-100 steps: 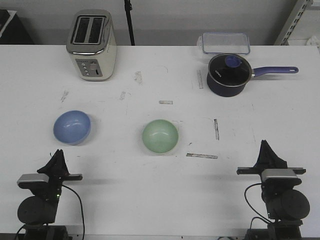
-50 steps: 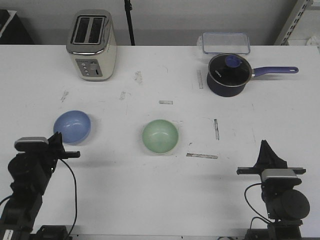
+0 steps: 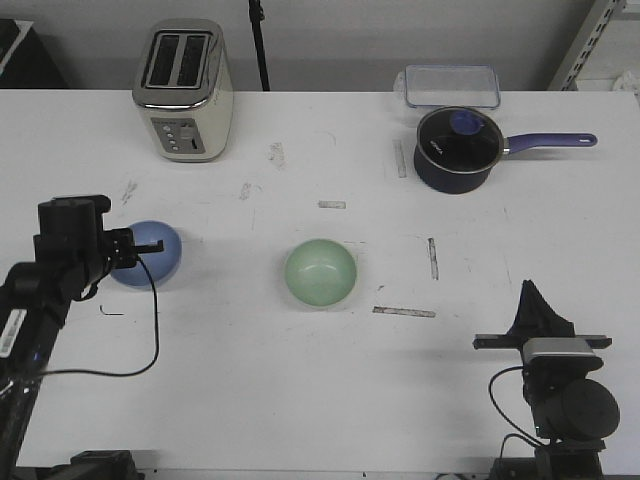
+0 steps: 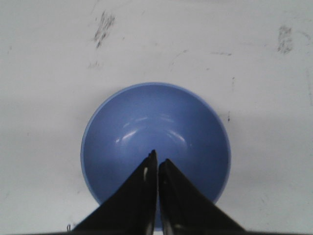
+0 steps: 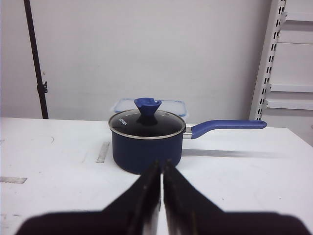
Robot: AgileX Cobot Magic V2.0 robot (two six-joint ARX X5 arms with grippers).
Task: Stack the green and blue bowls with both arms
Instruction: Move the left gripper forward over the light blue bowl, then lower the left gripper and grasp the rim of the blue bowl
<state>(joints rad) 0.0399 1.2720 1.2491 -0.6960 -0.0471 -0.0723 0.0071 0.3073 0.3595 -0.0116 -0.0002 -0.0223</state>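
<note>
Your left gripper, clenched empty, hangs over the blue bowl; green bowl lies at its 3 o'clock; right gripper is pinched closed too

Blue bowl: small, round, glossy, light periwinkle, upright w/ mouth up, empty. Sits on white table, left side, mid-depth. Partly hidden at its left edge by left gripper, whose closed fingers hang over the bowl's interior in left wrist view; can't tell if touching. Rim looks intact, highlights on inner wall.

Green bowl: same size approx, pale mint, glossy, upright, empty. Near table centre, well apart from blue bowl, to its right & slightly nearer. Nothing in or on it.

Bowls not stacked; each rests separately on table.
</note>
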